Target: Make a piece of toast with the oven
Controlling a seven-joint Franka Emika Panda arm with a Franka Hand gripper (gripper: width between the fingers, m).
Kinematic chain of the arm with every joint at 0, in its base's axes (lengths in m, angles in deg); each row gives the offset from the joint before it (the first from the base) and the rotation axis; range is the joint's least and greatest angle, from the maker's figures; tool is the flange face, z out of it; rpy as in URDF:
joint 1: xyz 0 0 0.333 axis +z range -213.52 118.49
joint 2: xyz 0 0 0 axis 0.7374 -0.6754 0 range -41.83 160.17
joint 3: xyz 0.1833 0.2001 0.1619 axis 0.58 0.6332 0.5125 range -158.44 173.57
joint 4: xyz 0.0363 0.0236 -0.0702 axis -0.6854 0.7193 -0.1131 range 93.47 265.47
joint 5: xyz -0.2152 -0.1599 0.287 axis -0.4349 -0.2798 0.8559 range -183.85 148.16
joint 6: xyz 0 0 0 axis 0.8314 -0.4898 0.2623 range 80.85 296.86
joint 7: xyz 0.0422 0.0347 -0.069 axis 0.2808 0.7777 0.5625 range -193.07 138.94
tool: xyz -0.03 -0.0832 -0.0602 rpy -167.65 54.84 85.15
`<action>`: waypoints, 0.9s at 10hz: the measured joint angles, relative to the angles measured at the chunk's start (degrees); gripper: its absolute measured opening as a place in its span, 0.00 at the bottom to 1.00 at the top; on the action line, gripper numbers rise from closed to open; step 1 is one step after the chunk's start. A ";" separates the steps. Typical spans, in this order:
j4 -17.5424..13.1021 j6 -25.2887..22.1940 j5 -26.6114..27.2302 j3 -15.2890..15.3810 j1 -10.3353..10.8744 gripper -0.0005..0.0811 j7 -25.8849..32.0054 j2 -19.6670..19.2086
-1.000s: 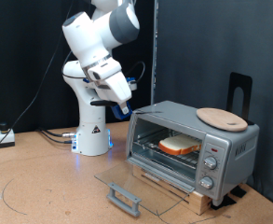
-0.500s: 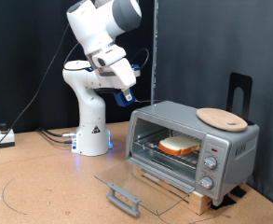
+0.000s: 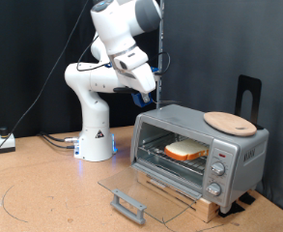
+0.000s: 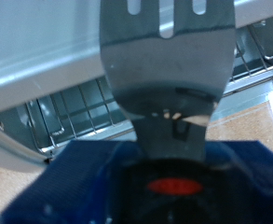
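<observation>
Nearest the exterior camera, the oven's glass door lies swung fully down, flat out over the brown tabletop, its grey handle at the front edge. Just behind it stands the oven itself, mouth open, knobs stacked at the exterior view's right. Inside, on the wire rack, sits the piece of toast, pale face up, brown crust showing along the edge. On the oven's roof rests a round wooden plate.

Now to me: my white arm rises from its base at the back of the table, elbow bent high, forearm reaching toward the exterior view's right. My gripper hangs in the air above the oven's top corner on the exterior view's left, tilted downward, clear of the oven and holding the spatula.

From my wrist camera, I'm looking down past a broad grey spatula blade fixed out in front of my hand, with the rack's wires and the oven's silver top beyond it. My fingers are closed on the spatula.
</observation>
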 joint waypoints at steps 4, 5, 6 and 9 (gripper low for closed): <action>5.32 4.24 6.99 6.01 2.73 0.51 -19.23 12.92; 5.31 4.11 6.98 6.01 2.73 0.51 -18.09 12.69; 5.17 1.07 6.75 5.70 2.73 0.51 -18.39 12.29; 5.25 -10.06 6.76 3.93 4.90 0.51 -18.07 13.22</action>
